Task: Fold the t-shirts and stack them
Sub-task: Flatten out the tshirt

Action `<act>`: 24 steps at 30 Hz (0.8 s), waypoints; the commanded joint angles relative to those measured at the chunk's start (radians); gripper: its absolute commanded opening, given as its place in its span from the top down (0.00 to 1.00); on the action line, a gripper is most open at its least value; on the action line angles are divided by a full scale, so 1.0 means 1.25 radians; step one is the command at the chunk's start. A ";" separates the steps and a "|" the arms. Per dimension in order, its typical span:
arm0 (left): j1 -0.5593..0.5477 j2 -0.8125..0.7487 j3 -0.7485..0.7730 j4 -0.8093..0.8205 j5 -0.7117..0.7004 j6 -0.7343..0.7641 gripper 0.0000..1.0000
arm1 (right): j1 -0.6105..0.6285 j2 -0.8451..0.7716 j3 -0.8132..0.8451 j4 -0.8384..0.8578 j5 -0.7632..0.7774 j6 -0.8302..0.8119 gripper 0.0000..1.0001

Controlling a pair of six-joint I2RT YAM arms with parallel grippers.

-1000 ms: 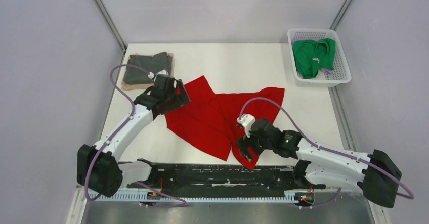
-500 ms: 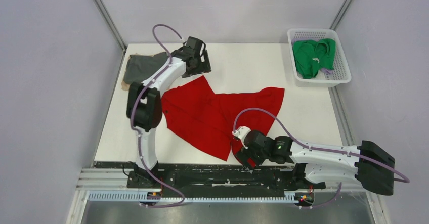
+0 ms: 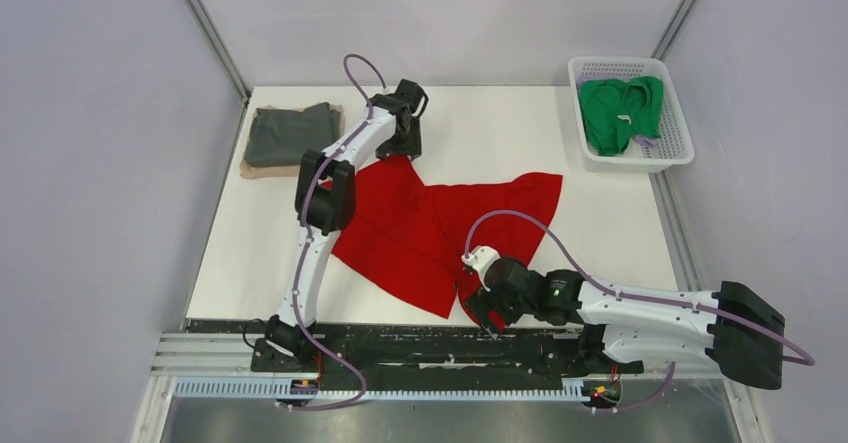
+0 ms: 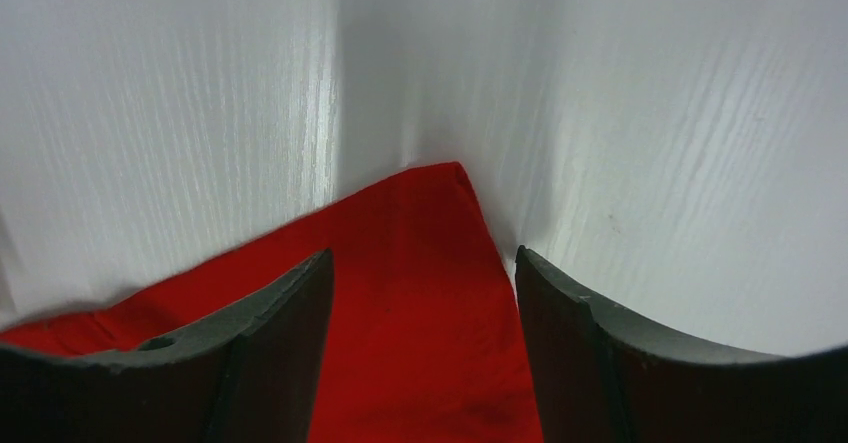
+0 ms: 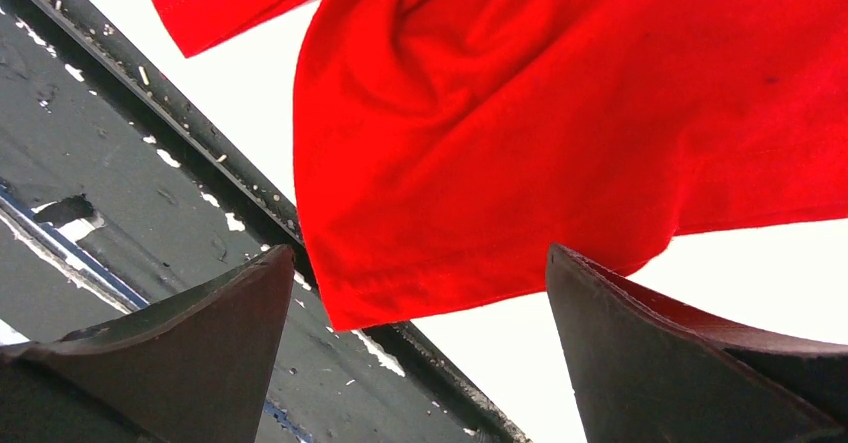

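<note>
A bright red t-shirt (image 3: 430, 228) lies spread and wrinkled mid-table. My left gripper (image 3: 404, 151) is down at its far pointed corner. In the left wrist view the left gripper (image 4: 422, 255) is open, its jaws straddling that red corner (image 4: 430, 313), which lies flat on the table. My right gripper (image 3: 484, 315) is open at the shirt's near corner. In the right wrist view the right gripper (image 5: 420, 251) hovers over a red hem (image 5: 500, 163) that overhangs the table's front edge. A folded dark grey t-shirt (image 3: 290, 133) rests on a tan one (image 3: 250, 171) at the far left. The green t-shirt (image 3: 620, 111) sits in the basket.
The white lattice basket (image 3: 676, 123) stands at the far right corner. A black rail (image 3: 400, 338) runs along the table's near edge, just under the right gripper. Grey walls enclose the table on three sides.
My left arm swung from the red shirt's left side up to its far corner, and its jaws have narrowed somewhat. The right gripper slid slightly nearer the front edge.
</note>
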 commanded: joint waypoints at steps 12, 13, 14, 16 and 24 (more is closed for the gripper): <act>-0.008 0.095 0.085 -0.010 -0.034 -0.012 0.42 | 0.004 -0.007 -0.038 0.031 0.024 0.033 0.02; -0.008 0.099 0.084 -0.010 -0.042 -0.018 0.47 | 0.004 -0.007 -0.038 0.033 0.025 0.037 0.02; -0.008 0.102 0.079 -0.013 -0.049 -0.022 0.52 | 0.005 -0.006 -0.039 0.035 0.024 0.038 0.02; -0.008 0.103 0.069 -0.019 -0.053 -0.029 0.66 | 0.004 -0.002 -0.043 0.038 0.023 0.041 0.02; -0.007 0.038 -0.024 -0.029 -0.138 -0.037 0.98 | 0.004 0.042 -0.045 0.025 0.088 0.045 0.06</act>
